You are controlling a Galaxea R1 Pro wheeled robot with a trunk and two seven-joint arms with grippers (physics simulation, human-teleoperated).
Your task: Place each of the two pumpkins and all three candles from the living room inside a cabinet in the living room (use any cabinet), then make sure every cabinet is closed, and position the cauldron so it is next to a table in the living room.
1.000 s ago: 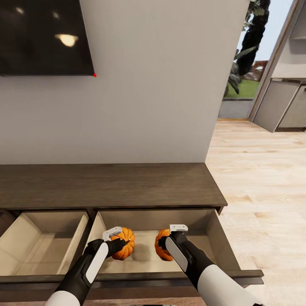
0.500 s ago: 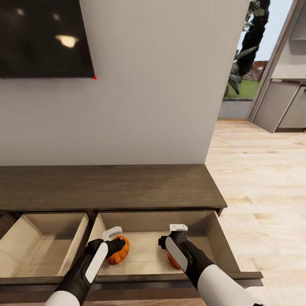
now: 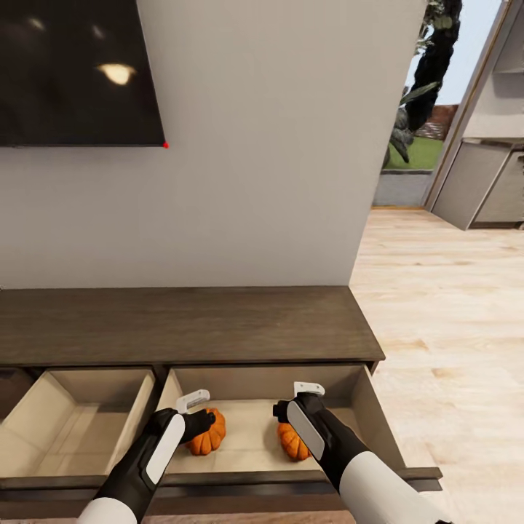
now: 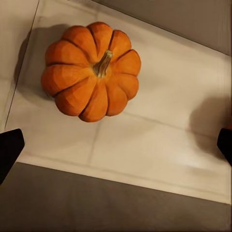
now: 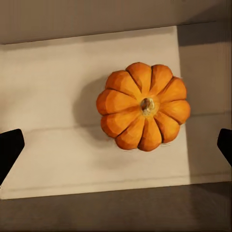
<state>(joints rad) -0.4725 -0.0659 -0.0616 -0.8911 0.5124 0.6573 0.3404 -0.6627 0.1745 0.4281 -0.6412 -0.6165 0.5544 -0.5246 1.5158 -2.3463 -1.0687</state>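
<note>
1. The cabinet (image 3: 189,324), a long low dark brown unit against the pale wall, lies ahead of and below both arms, with two pale-lined drawers pulled out toward the robot.
2. The right-hand drawer (image 3: 367,415) sits directly beneath both grippers; the left-hand drawer (image 3: 80,418) lies to the outer side of the left arm.
3. The left gripper (image 3: 207,416) hangs over the right-hand drawer with its fingers spread wide, holding nothing; in the left wrist view the dark fingertips (image 4: 9,150) stand at the far edges, well apart from anything.
4. The right gripper (image 3: 280,413) hangs over the same drawer, likewise spread open and empty; its fingertips (image 5: 9,147) are set wide in the right wrist view.
5. The left pumpkin (image 3: 207,433) (image 4: 92,70) rests stem-up on the drawer floor, just below and beyond the left gripper, clear of both fingers.
6. The right pumpkin (image 3: 291,440) (image 5: 143,106) rests stem-up on the same floor, just under the right gripper, partly hidden by that arm in the head view, untouched by its fingers.
</note>
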